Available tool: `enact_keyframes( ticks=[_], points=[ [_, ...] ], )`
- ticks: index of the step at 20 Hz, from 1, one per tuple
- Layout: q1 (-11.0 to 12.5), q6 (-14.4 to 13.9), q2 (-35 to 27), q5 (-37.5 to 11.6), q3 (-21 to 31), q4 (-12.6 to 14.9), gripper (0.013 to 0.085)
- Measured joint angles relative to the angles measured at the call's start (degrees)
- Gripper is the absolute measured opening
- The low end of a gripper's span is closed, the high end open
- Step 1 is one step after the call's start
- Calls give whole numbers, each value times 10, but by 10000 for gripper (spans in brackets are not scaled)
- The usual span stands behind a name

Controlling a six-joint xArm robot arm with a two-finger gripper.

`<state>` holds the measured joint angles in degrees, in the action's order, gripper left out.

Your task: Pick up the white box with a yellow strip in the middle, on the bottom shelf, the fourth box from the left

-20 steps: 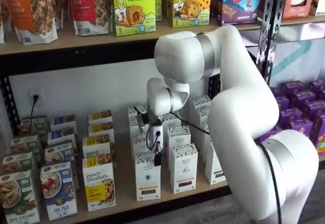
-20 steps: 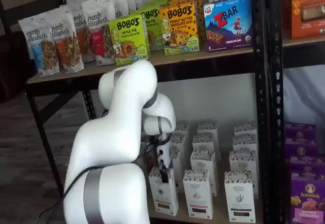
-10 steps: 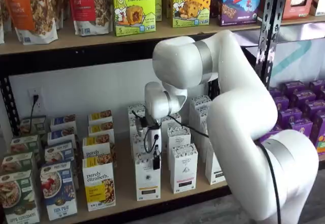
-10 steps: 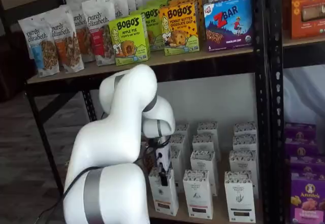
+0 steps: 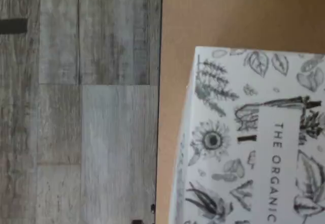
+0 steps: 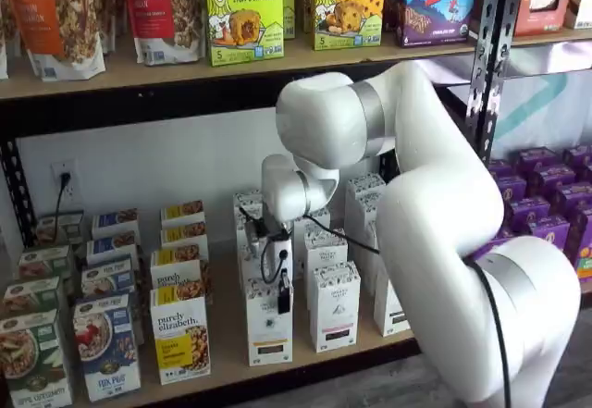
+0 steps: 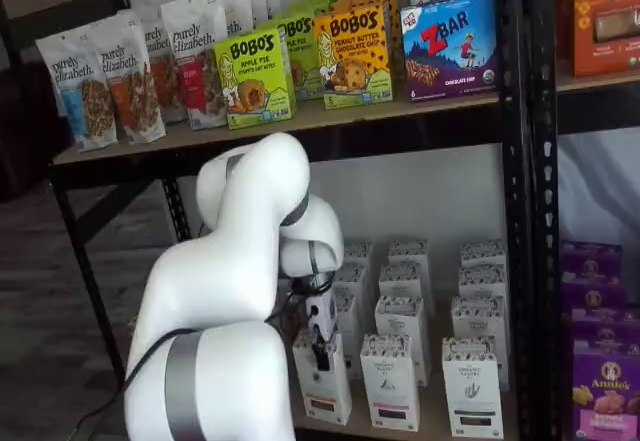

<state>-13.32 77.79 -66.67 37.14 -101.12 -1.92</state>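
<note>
The white box [image 6: 269,327] stands at the front of its row on the bottom shelf [image 6: 225,327], a tall white carton with a dark strip low on its front. It also shows in a shelf view [image 7: 322,379]. My gripper [image 6: 281,295] hangs right at the box's speckled top, and its black fingers also show in a shelf view [image 7: 320,347]. No gap between the fingers shows, so I cannot tell whether they hold the box. The wrist view shows the box's top [image 5: 254,142] with leaf drawings and "THE ORGANIC", close below the camera, on the tan board [image 5: 218,16].
More alike white boxes [image 6: 334,304] stand beside and behind it. Purely elizabeth boxes [image 6: 180,336] stand to its left. The upper board [image 6: 139,73] holds Bobo's boxes and granola bags. A black rack post [image 7: 517,211] stands to the right. The wrist view shows grey floor [image 5: 81,107] past the shelf's front edge.
The arm and gripper have shifted a little lower, down onto the top of the front white box. The boxes have not moved.
</note>
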Motion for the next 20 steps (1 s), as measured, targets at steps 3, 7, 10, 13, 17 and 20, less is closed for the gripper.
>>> enact_keyframes(
  ticks=[3, 7, 10, 13, 17, 20],
  points=[
    [0, 6, -3, -7, 0, -6, 770],
    [-2, 2, -9, 1, -11, -5, 690],
    [-5, -10, -15, 6, -19, 5, 690],
    [-8, -13, -20, 7, -24, 6, 690],
    [-9, -10, -23, 3, -27, 1, 690],
    [-10, -9, -23, 1, -27, 0, 690]
  ],
)
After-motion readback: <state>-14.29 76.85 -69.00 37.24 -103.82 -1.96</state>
